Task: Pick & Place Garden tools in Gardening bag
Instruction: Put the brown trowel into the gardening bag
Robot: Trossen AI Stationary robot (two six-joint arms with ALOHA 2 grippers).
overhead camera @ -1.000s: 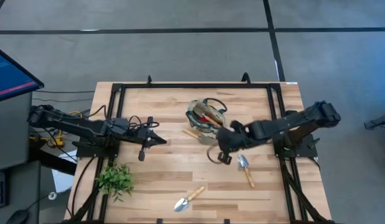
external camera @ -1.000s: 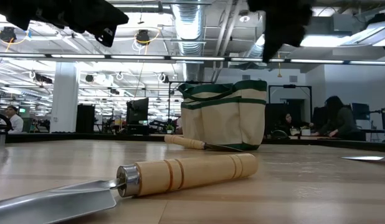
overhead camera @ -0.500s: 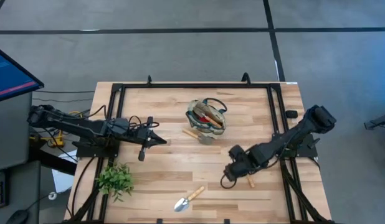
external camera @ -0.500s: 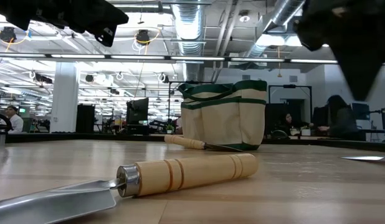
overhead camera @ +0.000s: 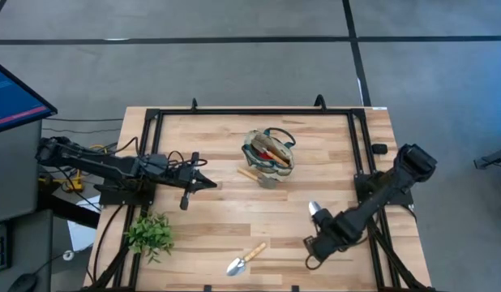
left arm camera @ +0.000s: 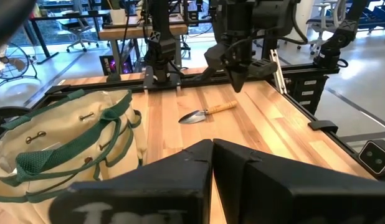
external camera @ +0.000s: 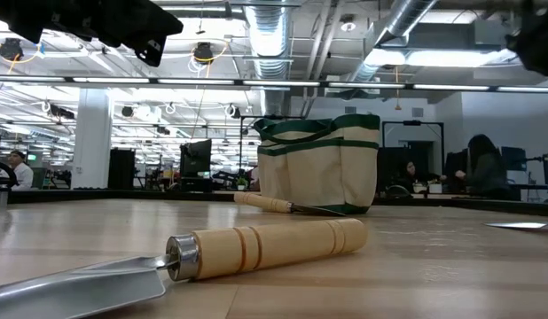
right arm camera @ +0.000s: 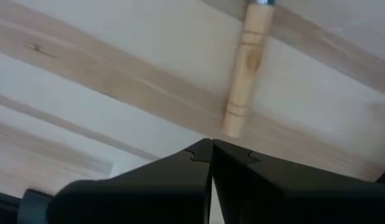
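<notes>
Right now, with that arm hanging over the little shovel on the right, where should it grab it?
Probably the wooden handle, from straight above: it lies flat and bare on the table, right under the right gripper, whose shut fingers must open first.

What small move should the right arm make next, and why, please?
Probably open the right pincer and lower onto the trowel's wooden handle: it looks shut, just short of the handle lying on the table. The left pincer waits left of the bag.
</notes>
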